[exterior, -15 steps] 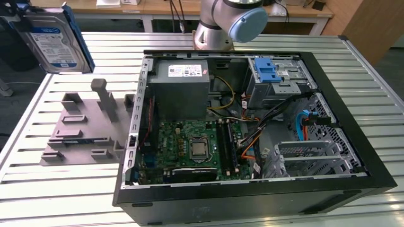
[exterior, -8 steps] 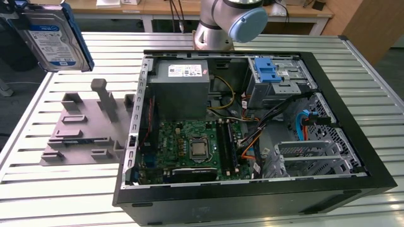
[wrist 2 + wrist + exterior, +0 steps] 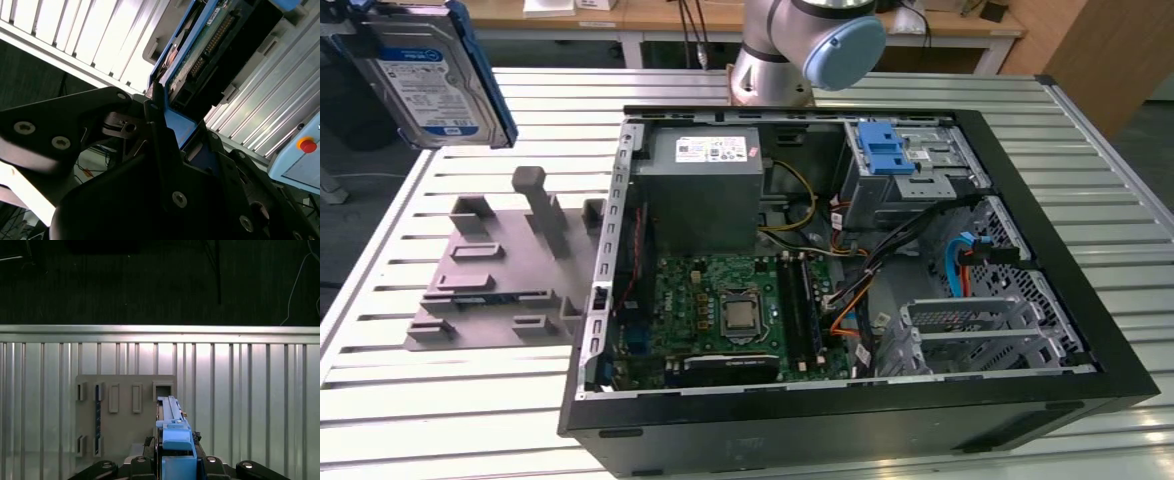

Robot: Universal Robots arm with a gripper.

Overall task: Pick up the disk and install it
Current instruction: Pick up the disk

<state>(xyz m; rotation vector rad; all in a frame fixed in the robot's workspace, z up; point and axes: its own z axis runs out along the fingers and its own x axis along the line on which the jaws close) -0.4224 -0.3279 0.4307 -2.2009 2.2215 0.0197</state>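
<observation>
The disk (image 3: 434, 75), a grey hard drive with a blue-and-white label and blue side rails, hangs in the air at the exterior view's upper left, above the slatted table and clear of the grey holder block (image 3: 494, 270). In the second wrist view my gripper (image 3: 165, 115) is shut on the disk (image 3: 210, 45), its dark fingers (image 3: 152, 107) clamped against the blue rail. The first wrist view looks along the disk's blue edge (image 3: 175, 437), held upright between the gripper (image 3: 175, 465) jaws, with the holder block (image 3: 125, 425) below it.
An open computer case (image 3: 854, 410) lies at the table's middle. Inside are a grey power supply box (image 3: 707, 190), a motherboard (image 3: 720, 310), cables and a silver cage with a blue latch (image 3: 887, 150). The arm's base (image 3: 787, 50) stands behind the case.
</observation>
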